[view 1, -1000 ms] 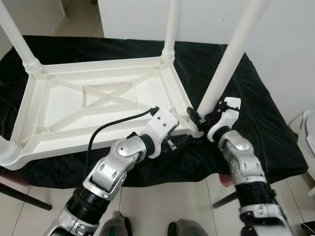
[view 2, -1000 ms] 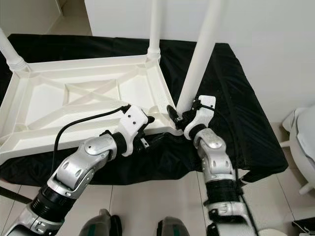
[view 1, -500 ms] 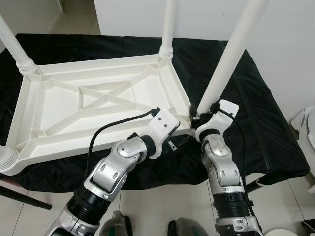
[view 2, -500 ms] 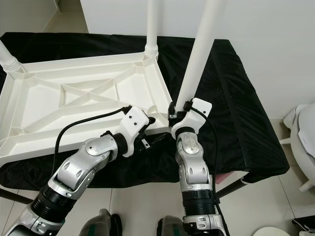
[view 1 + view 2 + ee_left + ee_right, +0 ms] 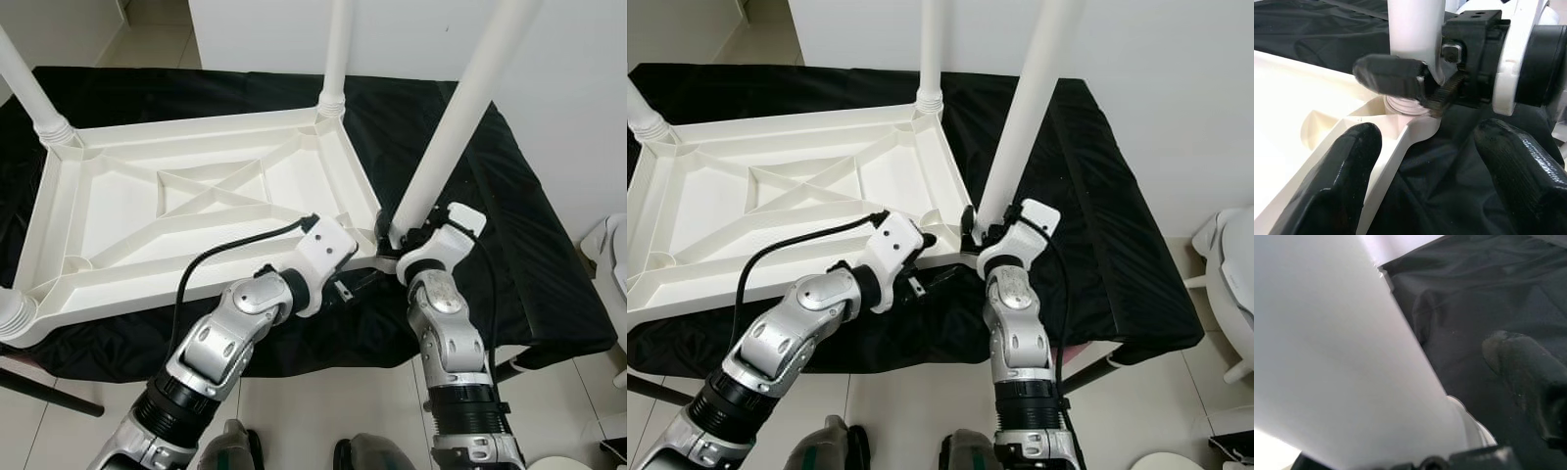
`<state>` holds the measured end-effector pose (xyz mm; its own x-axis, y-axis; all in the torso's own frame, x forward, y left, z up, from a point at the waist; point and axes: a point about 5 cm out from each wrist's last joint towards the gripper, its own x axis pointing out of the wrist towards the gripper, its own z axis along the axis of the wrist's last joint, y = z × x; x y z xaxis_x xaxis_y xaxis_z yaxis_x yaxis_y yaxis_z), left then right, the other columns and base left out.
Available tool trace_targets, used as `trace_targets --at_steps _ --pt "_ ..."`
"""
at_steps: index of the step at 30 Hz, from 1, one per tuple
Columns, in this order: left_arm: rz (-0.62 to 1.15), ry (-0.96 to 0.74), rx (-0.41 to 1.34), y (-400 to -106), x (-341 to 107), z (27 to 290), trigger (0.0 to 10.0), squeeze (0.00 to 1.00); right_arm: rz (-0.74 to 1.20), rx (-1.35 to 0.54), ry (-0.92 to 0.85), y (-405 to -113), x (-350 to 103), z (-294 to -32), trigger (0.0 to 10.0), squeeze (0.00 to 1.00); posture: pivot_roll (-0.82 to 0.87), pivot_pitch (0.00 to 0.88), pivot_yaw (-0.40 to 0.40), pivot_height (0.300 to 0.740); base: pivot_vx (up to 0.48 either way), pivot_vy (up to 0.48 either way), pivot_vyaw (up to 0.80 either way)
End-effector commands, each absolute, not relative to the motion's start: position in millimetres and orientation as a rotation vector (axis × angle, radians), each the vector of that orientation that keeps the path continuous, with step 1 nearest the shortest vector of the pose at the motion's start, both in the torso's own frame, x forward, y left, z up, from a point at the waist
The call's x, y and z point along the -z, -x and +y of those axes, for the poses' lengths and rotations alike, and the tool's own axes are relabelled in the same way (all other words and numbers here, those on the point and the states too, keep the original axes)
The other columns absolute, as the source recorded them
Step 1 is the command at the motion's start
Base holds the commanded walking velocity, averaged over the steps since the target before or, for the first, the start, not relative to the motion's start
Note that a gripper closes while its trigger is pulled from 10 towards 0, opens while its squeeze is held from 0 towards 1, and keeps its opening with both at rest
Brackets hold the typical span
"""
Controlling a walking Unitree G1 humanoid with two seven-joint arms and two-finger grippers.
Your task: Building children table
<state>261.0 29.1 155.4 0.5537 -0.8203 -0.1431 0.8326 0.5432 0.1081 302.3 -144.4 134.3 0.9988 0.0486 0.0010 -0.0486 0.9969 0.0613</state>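
A white plastic children's table point(image 5: 196, 196) lies upside down on a black cloth point(image 5: 509, 196), its legs pointing up. My right gripper point(image 5: 392, 233) is open around the foot of the near right leg point(image 5: 460, 117), just above its socket at the table's corner. In the left wrist view one right finger point(image 5: 1391, 76) lies across the leg point(image 5: 1415, 29). In the right wrist view the leg point(image 5: 1317, 347) sits beside the finger point(image 5: 1533, 377). My left gripper point(image 5: 358, 284) is open at that same corner. One finger point(image 5: 1347, 181) is over the rim, the other over the cloth.
Three more legs stand at the far right corner point(image 5: 336, 54), the far left corner point(image 5: 34, 93) and the near left corner point(image 5: 12, 313). A white wall point(image 5: 588, 88) rises behind and to the right. A white object point(image 5: 612, 264) sits at the right edge over tiled floor point(image 5: 323, 411).
My right forearm has swung in from the right to stand more upright under the leg, and its wrist has turned about the leg's foot. The left arm has held its place.
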Motion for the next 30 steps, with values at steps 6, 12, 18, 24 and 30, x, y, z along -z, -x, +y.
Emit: trace_targets --at_steps 6,12,18,24,30 --pt "0.078 -0.174 1.016 -261 -155 27 10.0 0.0 -0.047 -0.44 -0.05 -304 -140 -163 10.0 0.0 -0.16 0.002 -0.01 0.74 0.0 0.0 0.0" --pt "0.073 -0.177 1.022 -261 -156 27 10.0 0.0 -0.039 -0.598 0.045 -308 -142 -172 10.0 0.0 -0.15 0.0 -0.003 0.74 0.0 0.0 0.0" --pt "0.073 -0.181 1.025 -261 -157 29 10.0 0.0 -0.009 -0.694 0.131 -313 -140 -177 10.0 0.0 -0.15 0.0 0.006 0.74 0.0 0.0 0.0" --pt "0.073 -0.185 1.03 -261 -158 29 10.0 0.0 -0.005 -0.737 0.201 -323 -138 -181 9.4 0.0 -0.15 0.0 0.01 0.74 0.0 0.0 0.0" --pt "0.073 -0.184 1.027 -262 -159 29 10.0 0.0 0.004 -0.759 0.202 -324 -132 -184 0.0 0.0 -0.15 0.003 0.013 0.74 0.0 0.0 0.0"
